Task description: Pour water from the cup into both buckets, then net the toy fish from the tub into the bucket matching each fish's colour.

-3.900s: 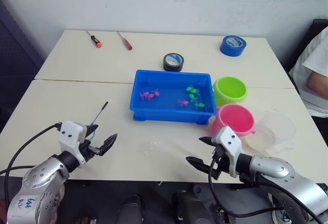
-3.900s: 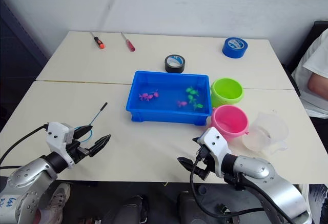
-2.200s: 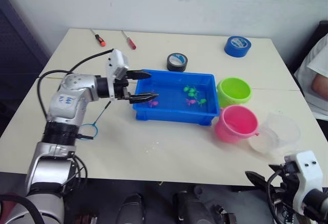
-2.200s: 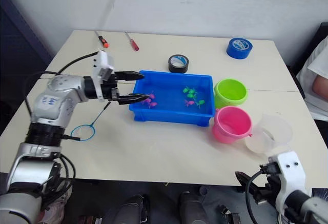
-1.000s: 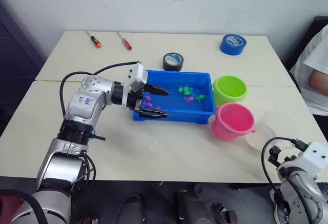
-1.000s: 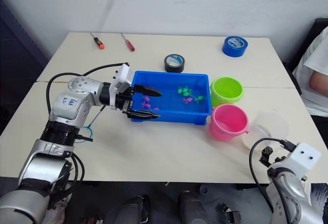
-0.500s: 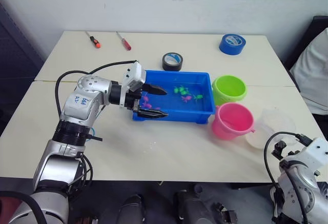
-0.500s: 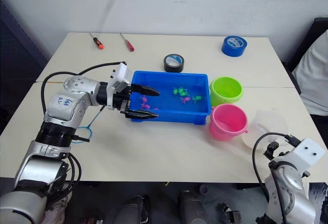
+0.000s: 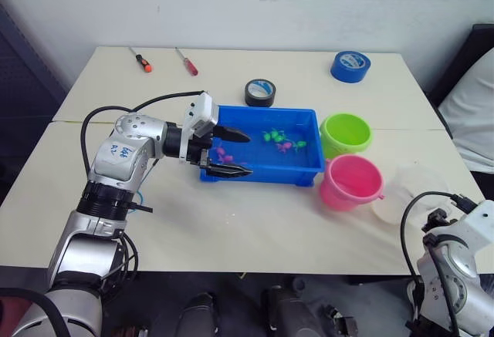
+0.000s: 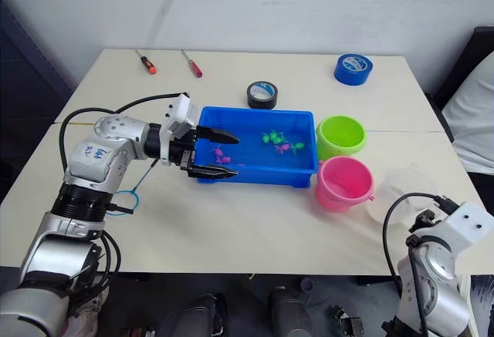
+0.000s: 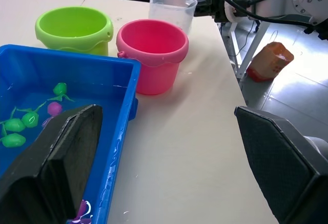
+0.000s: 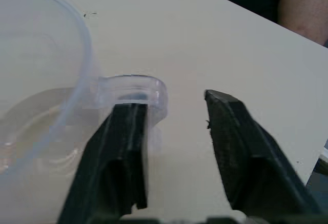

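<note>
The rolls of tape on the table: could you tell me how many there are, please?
2. The black tape roll lies just behind the blue tub, near the table's middle. The blue tape roll lies at the far right of the table, behind the green bucket.

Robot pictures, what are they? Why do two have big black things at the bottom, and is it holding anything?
It is a robot with two arms, each ending in a black two-fingered pincer. Two pictures come from cameras on its head, looking down at a table. The other two come from cameras on its wrists, so the black things are its own fingers. On the table sit a blue tub with tiny fish, a green bucket, a pink bucket and a clear cup. The left pincer is open, both fingers up in the air by the tub. The right pincer is closing on the cup's handle. Neither holds anything.
</note>
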Controlling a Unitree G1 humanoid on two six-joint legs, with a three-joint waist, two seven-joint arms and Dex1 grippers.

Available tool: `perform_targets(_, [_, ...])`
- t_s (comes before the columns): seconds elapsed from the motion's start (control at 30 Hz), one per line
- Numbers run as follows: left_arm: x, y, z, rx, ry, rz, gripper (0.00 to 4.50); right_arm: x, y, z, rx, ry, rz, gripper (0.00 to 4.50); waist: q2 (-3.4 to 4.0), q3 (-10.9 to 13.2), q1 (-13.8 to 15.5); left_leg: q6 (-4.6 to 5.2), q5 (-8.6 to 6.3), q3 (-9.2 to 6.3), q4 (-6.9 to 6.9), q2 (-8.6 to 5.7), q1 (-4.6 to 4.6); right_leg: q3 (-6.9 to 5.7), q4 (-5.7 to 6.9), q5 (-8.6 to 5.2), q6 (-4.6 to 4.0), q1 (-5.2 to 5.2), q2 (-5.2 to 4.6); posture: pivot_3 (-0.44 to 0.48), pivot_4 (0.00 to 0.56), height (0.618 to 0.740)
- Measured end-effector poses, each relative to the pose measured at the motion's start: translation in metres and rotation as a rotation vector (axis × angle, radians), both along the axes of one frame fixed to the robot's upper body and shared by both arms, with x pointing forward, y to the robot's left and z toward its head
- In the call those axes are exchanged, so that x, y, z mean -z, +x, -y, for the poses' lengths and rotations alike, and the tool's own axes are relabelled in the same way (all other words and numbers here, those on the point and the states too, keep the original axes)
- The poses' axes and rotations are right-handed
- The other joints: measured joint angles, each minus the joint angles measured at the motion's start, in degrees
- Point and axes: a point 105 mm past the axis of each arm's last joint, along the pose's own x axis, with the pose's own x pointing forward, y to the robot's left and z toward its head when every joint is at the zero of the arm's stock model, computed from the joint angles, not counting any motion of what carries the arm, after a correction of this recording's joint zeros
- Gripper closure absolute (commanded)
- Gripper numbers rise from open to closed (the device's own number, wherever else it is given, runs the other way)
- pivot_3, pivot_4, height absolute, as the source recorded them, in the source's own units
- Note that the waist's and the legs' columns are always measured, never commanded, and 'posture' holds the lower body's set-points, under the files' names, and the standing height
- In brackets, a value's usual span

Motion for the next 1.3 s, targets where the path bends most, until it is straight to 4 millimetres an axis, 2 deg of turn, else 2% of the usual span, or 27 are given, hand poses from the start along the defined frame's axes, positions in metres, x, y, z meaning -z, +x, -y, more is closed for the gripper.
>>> perform_targets(0.03, [0.000,0.000,0.000,0.000,0.000,0.000,0.00,0.000,0.000,0.000,0.000,0.000,0.001,4.25,0.00,0.00,0.01,0.00,0.00,0.00,0.00,0.00,0.00,0.00,0.00,0.00,0.00,0.00,0.00,0.000,0.150,0.734])
perform_targets(0.07, [0.000,0.000,-0.001,-0.003,0.001,-0.001,0.00,-0.003,0.001,0.000,-0.002,-0.005,0.020,4.45,0.00,0.00,0.02,0.00,0.00,0.00,0.00,0.00,0.00,0.00,0.00,0.00,0.00,0.00,0.00,0.000,0.150,0.734])
perform_targets(0.13, [0.000,0.000,-0.001,-0.004,0.000,0.000,0.00,-0.010,0.005,-0.002,-0.014,-0.011,0.052,4.45,-0.01,-0.01,-0.03,0.01,0.00,-0.01,0.02,0.01,0.01,-0.01,0.01,0.00,0.00,0.02,0.01,0.000,0.150,0.734])
perform_targets(0.63, [-0.001,0.000,-0.003,-0.010,-0.008,0.005,0.00,-0.014,0.004,-0.001,-0.035,-0.031,0.066,4.45,0.00,0.00,0.03,0.01,0.01,-0.02,0.01,0.00,0.01,-0.02,0.00,0.00,0.00,0.02,-0.01,0.000,0.150,0.734])
perform_targets(0.9, [-0.001,0.003,-0.006,-0.019,-0.015,-0.002,0.00,-0.060,0.012,0.006,-0.218,-0.259,0.079,4.45,0.04,0.02,0.03,0.02,0.01,0.00,0.00,-0.01,0.00,0.02,-0.01,0.00,0.00,0.02,0.04,0.000,0.150,0.734])
perform_targets(1.07, [-0.009,0.002,-0.005,0.010,-0.031,0.002,0.00,-0.079,0.017,0.008,-0.305,-0.360,0.069,4.45,0.07,0.03,0.00,0.02,0.01,0.02,0.01,-0.01,0.01,0.05,0.00,0.00,0.01,0.01,0.09,0.000,0.150,0.734])
perform_targets(1.3, [-0.010,0.003,-0.006,0.018,-0.034,0.009,0.00,-0.102,0.026,0.000,-0.428,-0.510,0.032,4.45,0.10,0.05,0.12,0.02,0.02,0.03,0.02,-0.01,0.00,0.10,-0.02,0.01,0.02,0.01,0.11,0.000,0.150,0.734])
